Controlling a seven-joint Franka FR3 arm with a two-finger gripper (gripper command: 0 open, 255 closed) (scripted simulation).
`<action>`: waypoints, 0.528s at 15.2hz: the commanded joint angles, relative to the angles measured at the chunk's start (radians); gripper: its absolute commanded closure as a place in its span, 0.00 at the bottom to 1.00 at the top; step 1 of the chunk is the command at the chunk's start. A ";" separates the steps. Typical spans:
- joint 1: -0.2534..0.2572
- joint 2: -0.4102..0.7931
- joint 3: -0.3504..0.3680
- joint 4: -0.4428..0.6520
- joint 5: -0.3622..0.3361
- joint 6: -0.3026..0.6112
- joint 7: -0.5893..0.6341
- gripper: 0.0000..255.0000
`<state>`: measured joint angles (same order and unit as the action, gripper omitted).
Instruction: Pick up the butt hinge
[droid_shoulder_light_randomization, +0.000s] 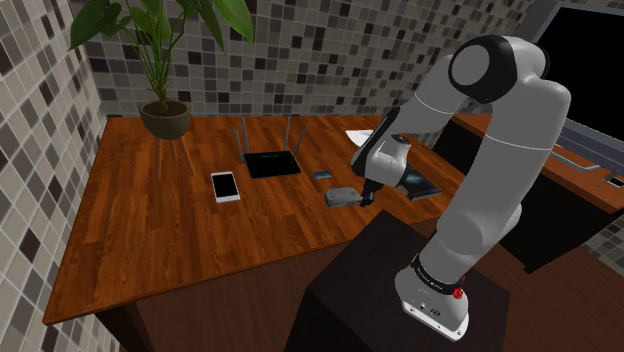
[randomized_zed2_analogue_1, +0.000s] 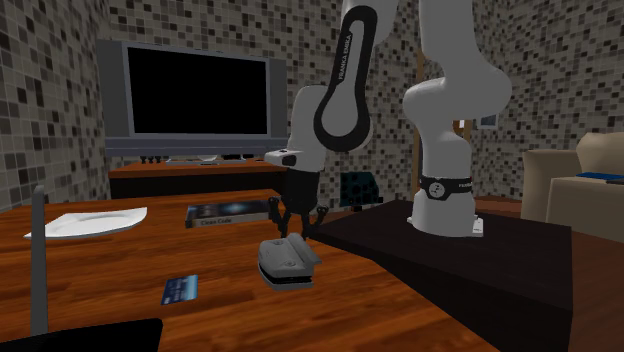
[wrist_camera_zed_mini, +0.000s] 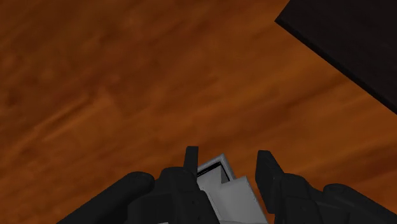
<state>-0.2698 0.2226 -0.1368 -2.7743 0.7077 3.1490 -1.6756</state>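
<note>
Evidently readying a grasp, the gripper hung with fingers spread astride the grey butt hinge (not yet pinched), which lay on the table at the stand's eleven o'clock in the shoulder view.

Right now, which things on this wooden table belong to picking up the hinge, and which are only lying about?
For the job: grey butt hinge; black two-finger gripper, open over it.
Lying about: white smartphone; black router with antennas; small blue card; dark book; white plate; potted plant.
</note>
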 joint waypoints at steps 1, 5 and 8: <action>0.002 0.001 -0.001 -0.001 -0.001 -0.002 0.001 1.00; 0.118 -0.044 -0.138 -0.021 -0.087 -0.036 0.070 1.00; 0.299 -0.106 -0.359 -0.049 -0.272 -0.077 0.216 1.00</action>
<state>-0.0306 0.1392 -0.4207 -2.8117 0.5072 3.0842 -1.5127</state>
